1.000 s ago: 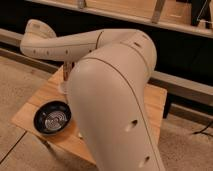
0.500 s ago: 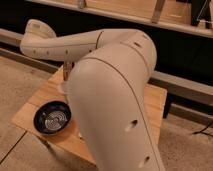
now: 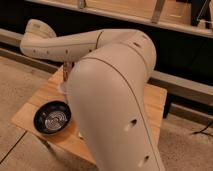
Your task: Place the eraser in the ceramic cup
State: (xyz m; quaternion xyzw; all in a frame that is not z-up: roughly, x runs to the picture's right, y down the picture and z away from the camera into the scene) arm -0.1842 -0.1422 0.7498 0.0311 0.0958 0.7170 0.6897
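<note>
My big cream arm (image 3: 110, 95) fills most of the camera view and reaches left over a small wooden table (image 3: 155, 102). The gripper (image 3: 65, 75) hangs down from the arm's far end over the table's back left part, mostly hidden by the arm. A small pale shape (image 3: 63, 89) sits right under it at the arm's edge; I cannot tell if it is the ceramic cup. The eraser is hidden or out of view.
A wide black bowl (image 3: 52, 118) with silvery rings inside stands at the table's front left corner. A dark wall with a wooden shelf (image 3: 125, 12) runs behind the table. Speckled floor (image 3: 20, 80) lies to the left.
</note>
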